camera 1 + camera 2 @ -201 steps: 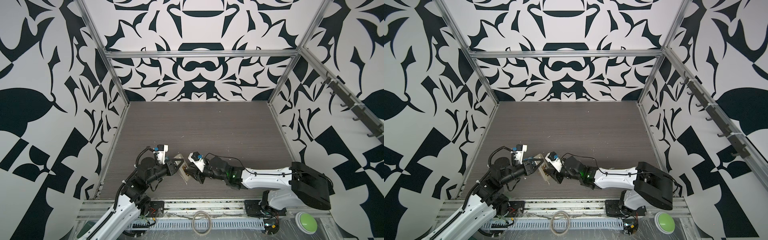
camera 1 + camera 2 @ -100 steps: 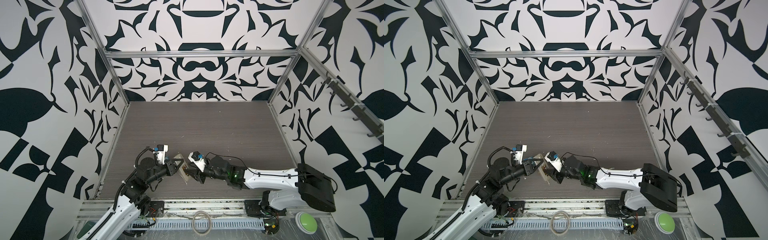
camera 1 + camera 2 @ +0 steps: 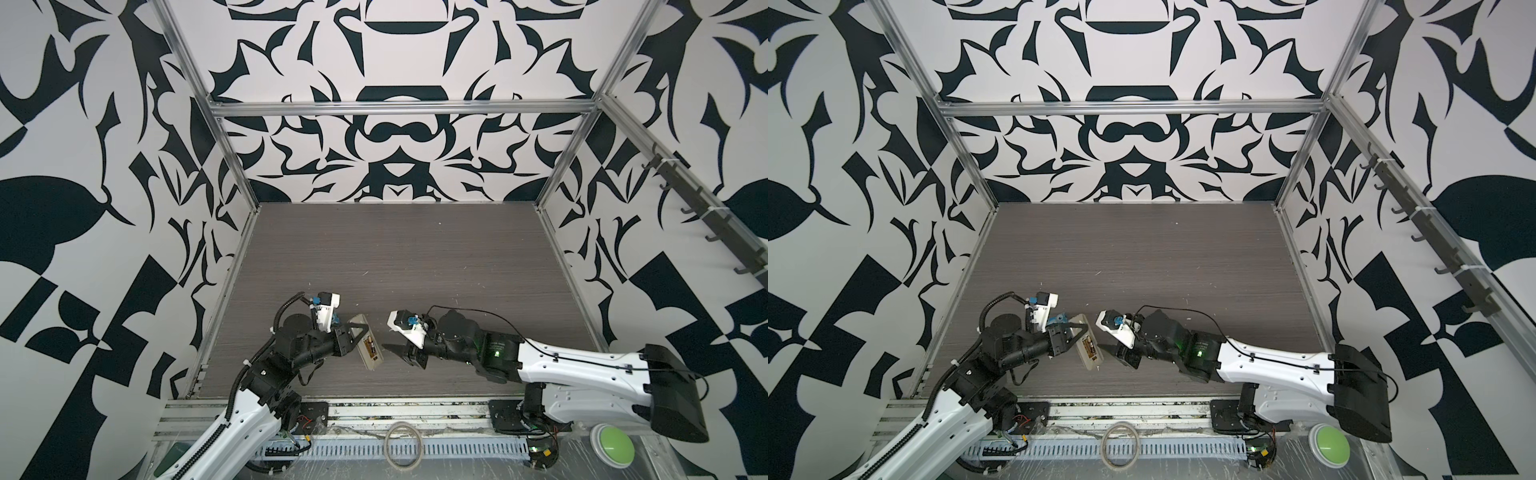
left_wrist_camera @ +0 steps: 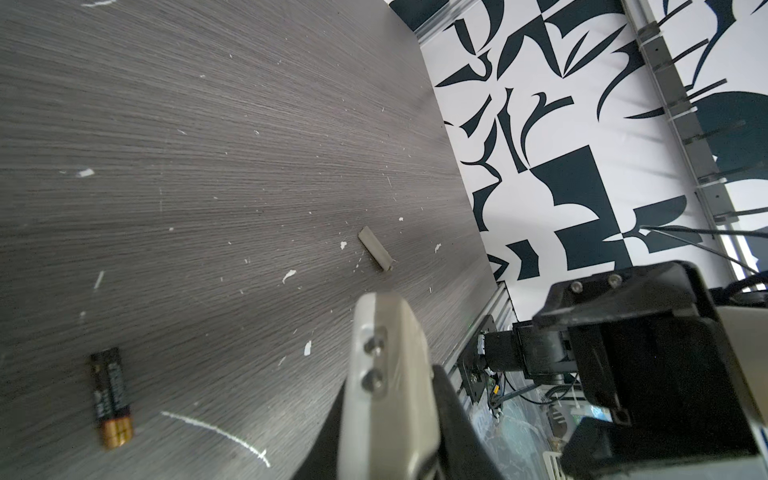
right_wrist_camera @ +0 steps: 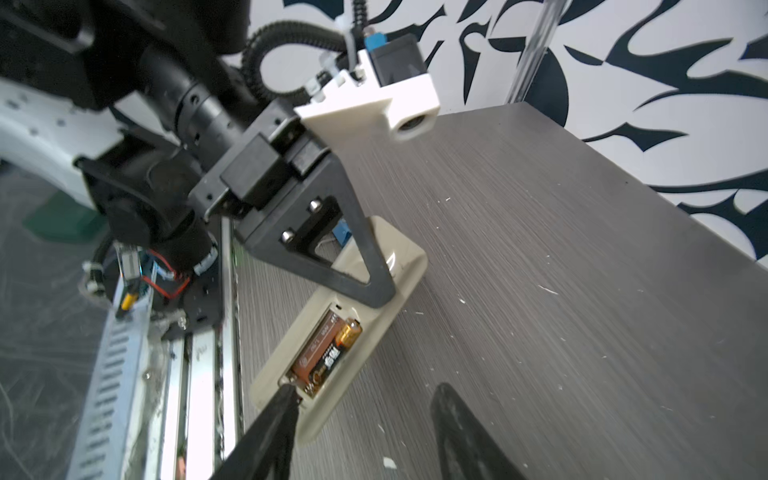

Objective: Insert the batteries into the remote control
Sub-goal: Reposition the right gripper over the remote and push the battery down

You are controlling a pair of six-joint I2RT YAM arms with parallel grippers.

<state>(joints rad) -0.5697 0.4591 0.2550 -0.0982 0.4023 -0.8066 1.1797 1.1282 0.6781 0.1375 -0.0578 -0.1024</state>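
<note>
My left gripper (image 3: 352,338) (image 3: 1069,338) is shut on the remote control (image 3: 368,347) (image 3: 1086,347) and holds it back-up well above the table near the front edge. The remote's battery bay is uncovered; one battery lies in it, and the slot beside it is empty. My right gripper (image 5: 368,395) (image 3: 395,351) is open beside the remote's near end, with its fingertips clear of the remote. A blurred dark battery (image 4: 110,399) with a gold end lies loose on the table. The left wrist view shows the remote (image 4: 386,374) clamped between the jaws.
A small beige flat strip (image 4: 374,253) lies on the table among white scraps. Patterned walls and aluminium rails enclose the table. Below the front rail lie a tape ring (image 3: 402,444) and a green button (image 3: 611,446).
My right gripper has drawn back a little to the right from the remote and its jaws have widened. The left gripper and the remote have stayed where they were.
</note>
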